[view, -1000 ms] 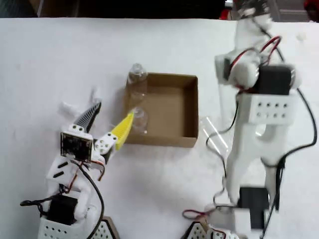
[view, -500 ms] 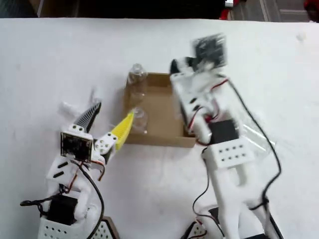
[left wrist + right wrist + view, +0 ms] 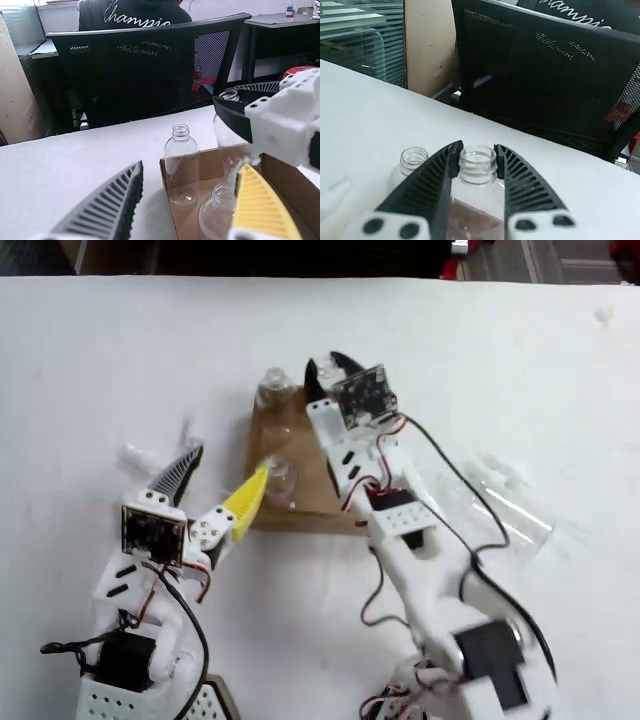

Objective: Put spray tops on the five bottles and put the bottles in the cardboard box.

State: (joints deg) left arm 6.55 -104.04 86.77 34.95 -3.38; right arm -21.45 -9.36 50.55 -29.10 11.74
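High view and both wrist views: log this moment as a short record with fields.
right gripper: fingers shut on the neck of the gripped bottle, at the far side of the cardboard box
left gripper: open, empty, its yellow finger beside the near bottle
bottles standing in box: far bottle and near bottle, both upright
bottle necks: all three bare

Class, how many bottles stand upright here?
3. One bottle at the box's far left corner; one in the box by the left end effector; one gripped by the right end effector. Clear shapes lying farther right may be more.
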